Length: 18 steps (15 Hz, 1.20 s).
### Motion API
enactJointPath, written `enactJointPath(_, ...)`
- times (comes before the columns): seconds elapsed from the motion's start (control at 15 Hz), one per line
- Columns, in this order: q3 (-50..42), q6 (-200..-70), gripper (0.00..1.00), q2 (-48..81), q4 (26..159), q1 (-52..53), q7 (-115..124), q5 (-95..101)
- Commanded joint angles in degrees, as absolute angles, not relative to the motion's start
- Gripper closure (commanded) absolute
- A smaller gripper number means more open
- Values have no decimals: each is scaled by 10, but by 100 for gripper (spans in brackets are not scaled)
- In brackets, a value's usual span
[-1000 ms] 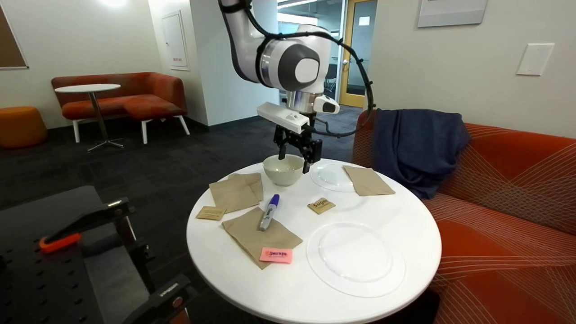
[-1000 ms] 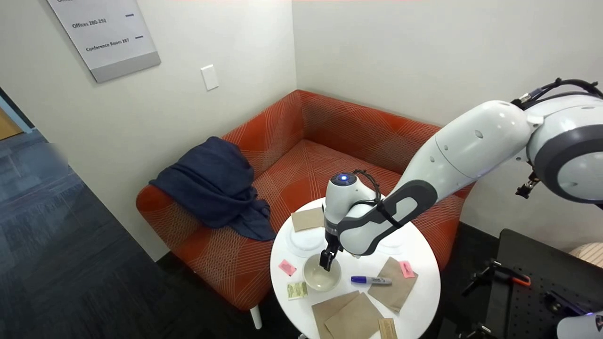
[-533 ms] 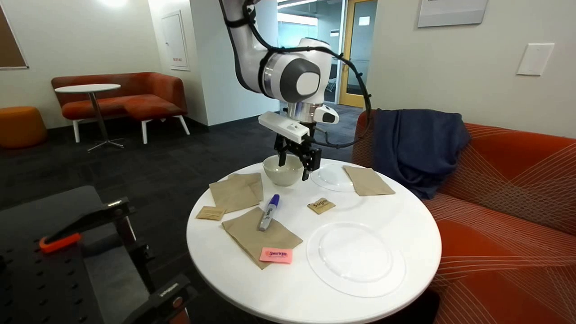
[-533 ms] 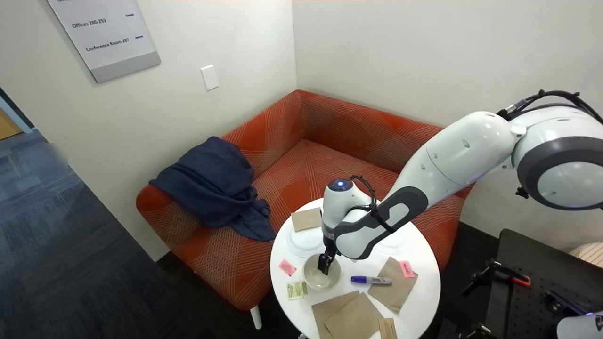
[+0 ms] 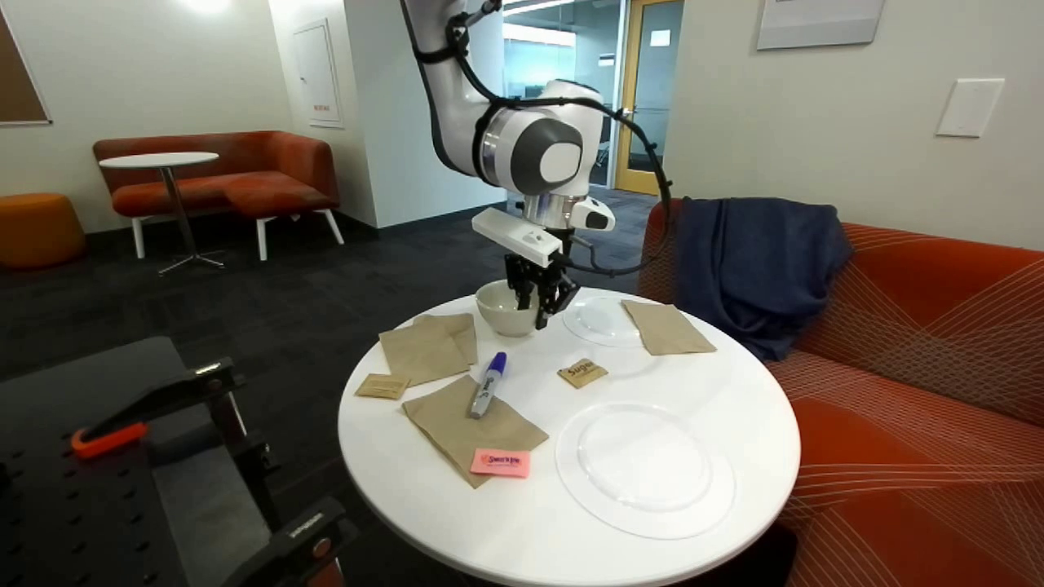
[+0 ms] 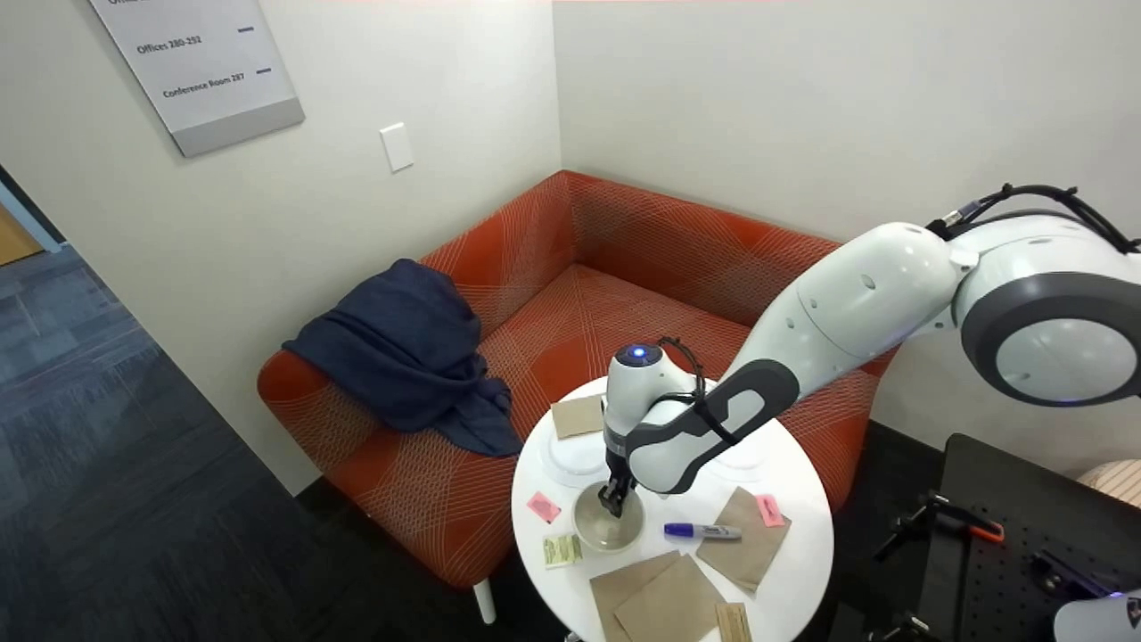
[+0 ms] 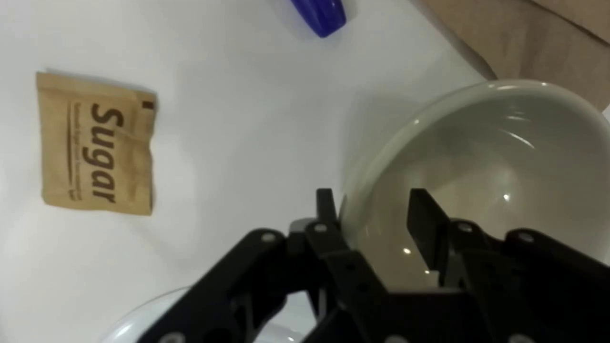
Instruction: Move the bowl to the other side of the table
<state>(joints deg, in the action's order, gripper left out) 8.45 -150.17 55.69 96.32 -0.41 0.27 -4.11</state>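
The cream-white bowl (image 5: 499, 311) stands upright at the far side of the white table (image 5: 522, 534) in an exterior view, and shows from above in an exterior view as a bowl (image 6: 609, 538). My gripper (image 5: 533, 316) reaches down over its rim. In the wrist view the gripper (image 7: 372, 193) straddles the wall of the bowl (image 7: 548, 157). One finger is outside, close against the rim; whether it touches I cannot tell. The other finger is inside, with a clear gap to the wall. So the jaws stand partly open, not clamped on the bowl.
Beside the bowl lie brown napkins (image 5: 424, 350) and a clear plate (image 5: 602, 319). Nearer are a marker (image 5: 488, 387), a sugar packet (image 5: 583, 372), a pink packet (image 5: 500, 462) and a larger clear plate (image 5: 644, 456). An orange sofa (image 6: 615, 308) borders the table.
The arm has come down to the bowl, and the jaws have drawn partway together around its rim. The bowl stays nearly in place.
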Motion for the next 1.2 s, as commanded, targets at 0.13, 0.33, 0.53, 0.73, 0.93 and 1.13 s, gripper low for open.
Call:
enactJointPath(0.13, 97, -1484, 99, 568, 938, -17, -19, -60)
enactJointPath(0.33, 101, -1480, 97, 564, 939, -23, -19, -67)
enactJointPath(0.53, 97, -1479, 97, 556, 947, -24, -15, -70)
enactJointPath(0.73, 95, -1476, 97, 540, 959, -32, -15, -72)
enactJointPath(0.93, 85, -1470, 97, 520, 972, -37, -11, -68)
enactJointPath(1.13, 75, -1461, 97, 496, 983, -46, -13, -66)
